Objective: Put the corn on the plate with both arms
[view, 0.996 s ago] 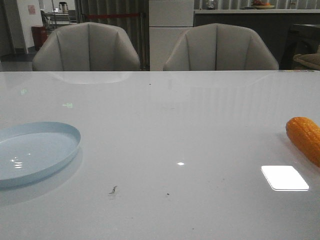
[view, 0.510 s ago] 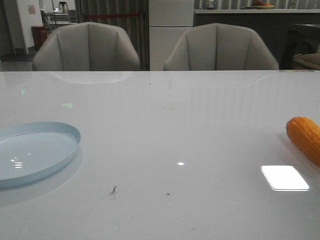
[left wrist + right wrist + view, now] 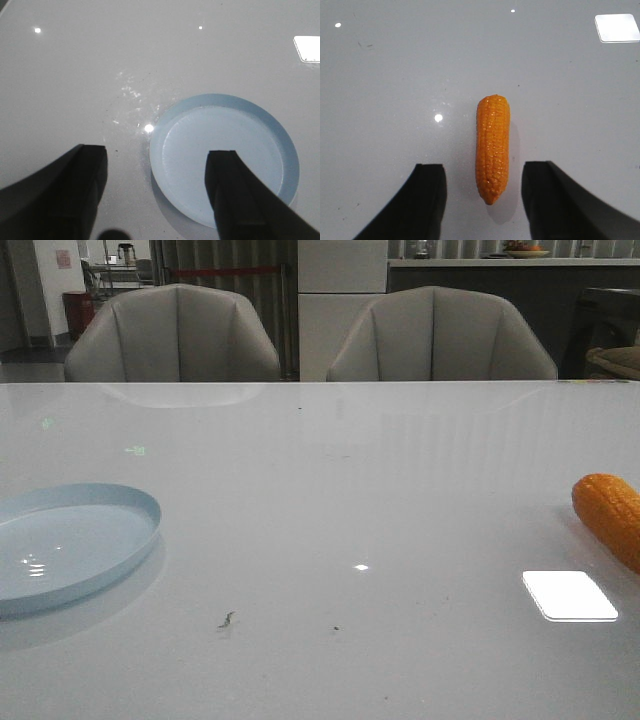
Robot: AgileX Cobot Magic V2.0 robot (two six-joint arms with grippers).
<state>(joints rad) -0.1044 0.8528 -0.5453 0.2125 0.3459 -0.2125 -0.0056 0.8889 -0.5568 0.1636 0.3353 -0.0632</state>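
Note:
The orange-yellow corn (image 3: 612,516) lies on the white table at the far right edge of the front view, partly cut off. In the right wrist view the corn (image 3: 493,148) lies lengthwise, its tapered end between the fingers of my open right gripper (image 3: 484,172), which hovers above it without touching. The pale blue plate (image 3: 70,543) sits empty at the left. In the left wrist view the plate (image 3: 225,155) lies below my open left gripper (image 3: 156,156), one finger over it and one beside it. Neither arm shows in the front view.
Two grey chairs (image 3: 175,335) stand behind the table's far edge. A bright rectangular light reflection (image 3: 569,595) lies on the table near the corn. Small dark specks (image 3: 227,620) mark the table to the right of the plate.

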